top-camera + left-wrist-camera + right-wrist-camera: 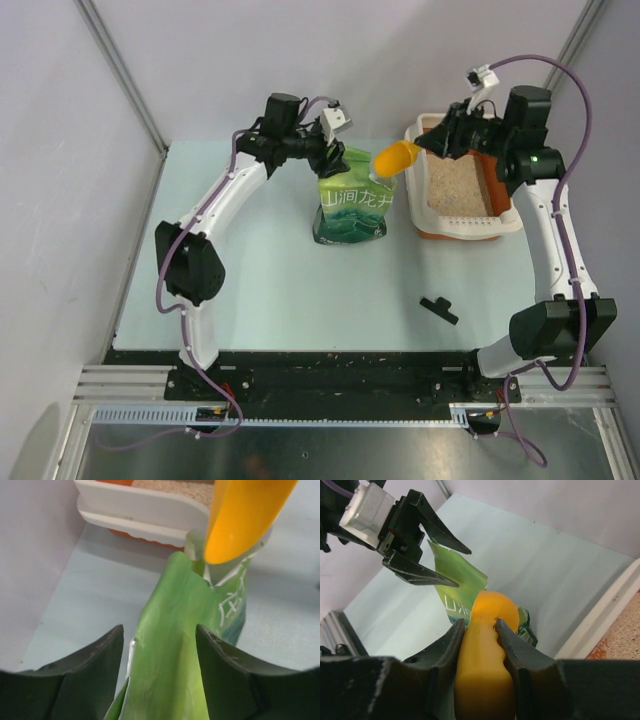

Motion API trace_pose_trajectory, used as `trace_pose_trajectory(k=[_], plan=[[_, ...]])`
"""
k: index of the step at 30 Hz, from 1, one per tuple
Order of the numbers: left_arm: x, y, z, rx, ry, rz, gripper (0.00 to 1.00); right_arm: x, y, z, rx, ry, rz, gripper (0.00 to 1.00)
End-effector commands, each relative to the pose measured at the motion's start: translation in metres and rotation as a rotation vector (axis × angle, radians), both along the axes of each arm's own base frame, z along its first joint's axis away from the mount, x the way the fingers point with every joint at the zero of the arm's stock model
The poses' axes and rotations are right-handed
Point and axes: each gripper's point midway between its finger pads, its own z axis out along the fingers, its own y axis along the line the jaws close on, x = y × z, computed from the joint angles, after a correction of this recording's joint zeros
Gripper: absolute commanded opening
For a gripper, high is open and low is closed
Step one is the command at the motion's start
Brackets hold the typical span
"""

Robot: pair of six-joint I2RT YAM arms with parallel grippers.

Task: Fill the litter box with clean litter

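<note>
The litter box (514,216), orange with a wide white rim, stands at the back right and holds pale clean litter (458,185). Its rim (145,510) and litter (170,486) also show in the left wrist view, and its rim (605,620) in the right wrist view. A green pouch bag (352,205) stands left of the box. My left gripper (335,160) is open, and the bag's top flap (170,670) runs between its fingers. My right gripper (480,622) is shut on a yellow-orange scoop (487,665), whose bowl (395,158) hovers over the bag's mouth.
A small black part (438,308) lies on the table in front of the box. Grey walls close the back and both sides. A metal rail (300,385) runs along the near edge by the arm bases.
</note>
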Motion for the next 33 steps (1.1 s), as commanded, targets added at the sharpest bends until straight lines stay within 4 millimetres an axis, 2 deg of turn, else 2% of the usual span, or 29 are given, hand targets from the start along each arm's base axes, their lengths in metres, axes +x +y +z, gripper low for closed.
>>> trace_pose_trajectory(k=[1, 2, 3, 5, 6, 8, 9, 14, 21, 28, 33], plan=[[-0.027, -0.004, 0.017, -0.030, -0.010, -0.120, 0.59, 0.002, 0.006, 0.016, -0.121, -0.111, -0.033, 0.00], [-0.033, -0.004, 0.019, -0.035, -0.013, -0.135, 0.55, 0.002, 0.008, 0.015, -0.130, -0.109, -0.033, 0.00], [-0.037, -0.003, 0.018, -0.038, -0.006, -0.146, 0.46, 0.006, 0.007, 0.016, -0.147, -0.118, -0.046, 0.00], [-0.050, -0.004, 0.022, -0.060, 0.013, -0.186, 0.35, 0.008, 0.007, 0.015, -0.154, -0.112, -0.052, 0.00], [-0.055, -0.005, 0.024, -0.071, 0.022, -0.200, 0.23, 0.011, 0.006, 0.018, -0.159, -0.120, -0.062, 0.00], [-0.062, -0.006, 0.025, -0.090, 0.055, -0.216, 0.11, 0.013, 0.005, 0.014, -0.178, -0.109, -0.065, 0.00], [-0.065, -0.006, 0.028, -0.098, 0.062, -0.219, 0.00, 0.013, 0.004, 0.014, -0.186, -0.111, -0.064, 0.00], [-0.074, -0.007, 0.039, -0.123, 0.090, -0.215, 0.00, 0.004, 0.007, 0.005, -0.230, -0.098, -0.008, 0.00], [-0.085, -0.007, 0.056, -0.128, 0.063, -0.203, 0.00, -0.010, 0.021, -0.008, -0.285, -0.104, 0.052, 0.00], [-0.091, -0.008, 0.053, -0.104, 0.042, -0.196, 0.00, -0.025, 0.035, -0.022, -0.378, -0.124, 0.101, 0.00], [-0.096, -0.004, 0.054, -0.089, 0.018, -0.184, 0.00, -0.027, 0.030, -0.038, -0.421, -0.072, 0.063, 0.00]])
